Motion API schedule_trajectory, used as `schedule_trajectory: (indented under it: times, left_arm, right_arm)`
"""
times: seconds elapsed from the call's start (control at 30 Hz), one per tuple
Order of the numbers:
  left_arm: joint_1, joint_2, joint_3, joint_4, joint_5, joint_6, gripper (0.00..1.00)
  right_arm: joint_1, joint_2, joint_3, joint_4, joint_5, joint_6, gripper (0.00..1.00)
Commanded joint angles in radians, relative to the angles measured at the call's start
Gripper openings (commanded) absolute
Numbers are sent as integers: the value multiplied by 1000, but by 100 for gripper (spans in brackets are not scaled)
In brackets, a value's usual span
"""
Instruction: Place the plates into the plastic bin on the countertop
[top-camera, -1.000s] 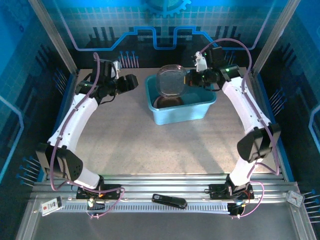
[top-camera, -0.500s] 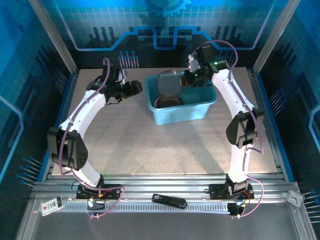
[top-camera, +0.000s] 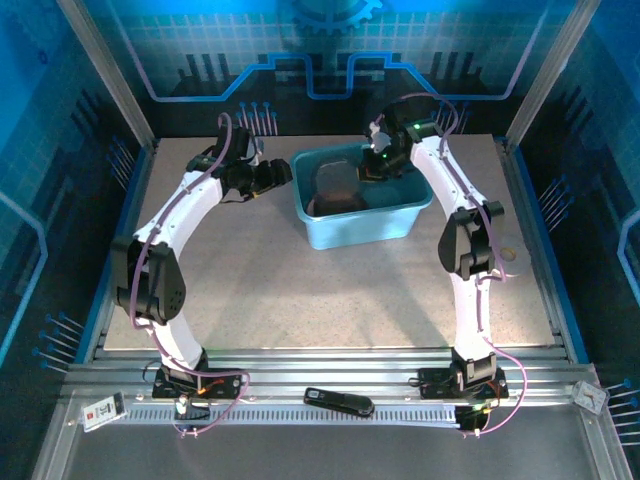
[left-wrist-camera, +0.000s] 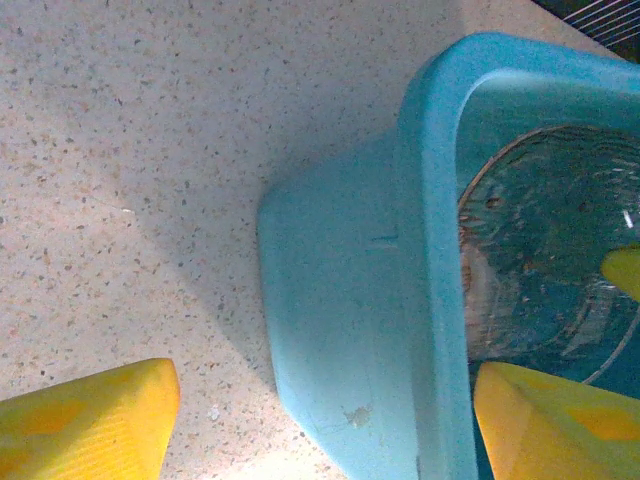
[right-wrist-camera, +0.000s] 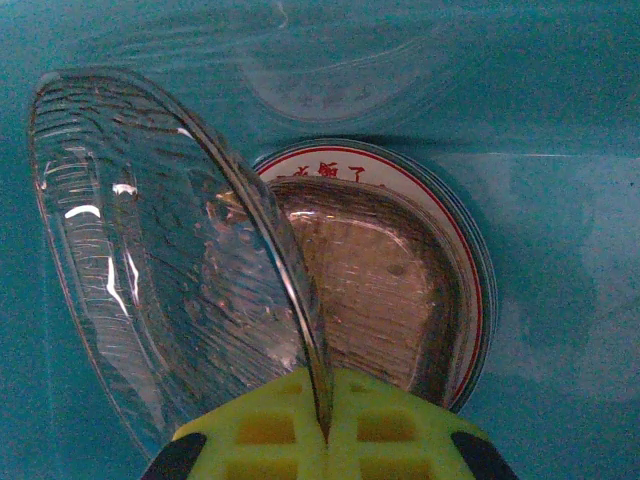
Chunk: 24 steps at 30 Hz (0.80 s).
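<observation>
R claw (right-wrist-camera: 322, 420) pinches smoky plate (right-wrist-camera: 150, 250) at rim, stack (right-wrist-camera: 390, 290) just ahead in bin (right-wrist-camera: 560, 100); prob. stiff, slick, breakable. L claw (left-wrist-camera: 325, 420) spread, bin wall just ahead.

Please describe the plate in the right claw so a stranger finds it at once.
Find the blue bin on the counter. There the right claw pinches a see-through plate by its rim, tilted on edge; the brown plate and red-rimmed plate beneath lie flat.

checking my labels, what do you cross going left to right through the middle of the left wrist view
countertop → plastic bin, outer wall then rim → translucent plate
</observation>
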Motion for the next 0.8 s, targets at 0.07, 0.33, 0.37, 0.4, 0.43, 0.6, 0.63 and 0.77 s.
schedule_trajectory:
  times: [0.07,0.33,0.37,0.4,0.43,0.6,0.63,0.77]
  left_arm:
    - [-1,0,27,12,-12,8,78]
    - [-1,-6,26,3,-15,9,78]
    - [-1,-9,23,2,-16,10,78]
    - [-1,-11,19,3,-16,10,78]
    - [-1,-15,15,2,-17,9,78]
    - [-1,-26,3,3,-22,6,78]
    - [-1,-27,1,5,-22,6,78]
    - [-2,-34,-2,0,-24,2,78]
  right_arm:
    - [11,30,9,-23,-19,-16,0]
    - [28,96,-13,-3,-8,-11,0]
    - [30,103,-11,-1,-5,-10,0]
    - [32,103,-10,0,-1,-10,0]
    - [34,131,-8,0,6,-10,0]
    - [34,158,-13,2,10,-9,0]
    - [34,155,-21,10,10,-9,0]
    - [31,158,-33,23,10,-7,0]
